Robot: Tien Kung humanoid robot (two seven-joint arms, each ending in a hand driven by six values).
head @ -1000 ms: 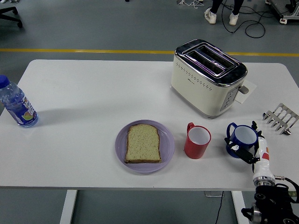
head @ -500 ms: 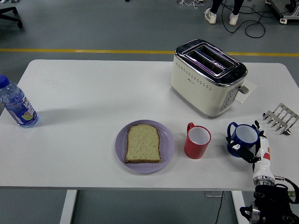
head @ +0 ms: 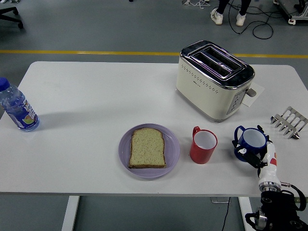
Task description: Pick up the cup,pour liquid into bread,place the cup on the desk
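On the white worktop point(head: 96, 96), a slice of brown bread point(head: 147, 147) lies on a round lilac plate point(head: 172, 156) near the front edge. Just right of the plate stands a red mug point(head: 202, 147), and right of that a blue cup point(head: 250, 143), with the robot's right hand point(head: 260, 154) against its near right side. Behind the mug sits a cream two-slot toaster point(head: 214, 79). A metal toast rack point(head: 288, 121) lies at the far right, and a clear plastic water bottle point(head: 17, 108) at the far left edge.

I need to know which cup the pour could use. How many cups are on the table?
2. A red cup stands just right of the purple plate with the bread. A blue cup stands further right, near the table's right end, with the right hand at it.
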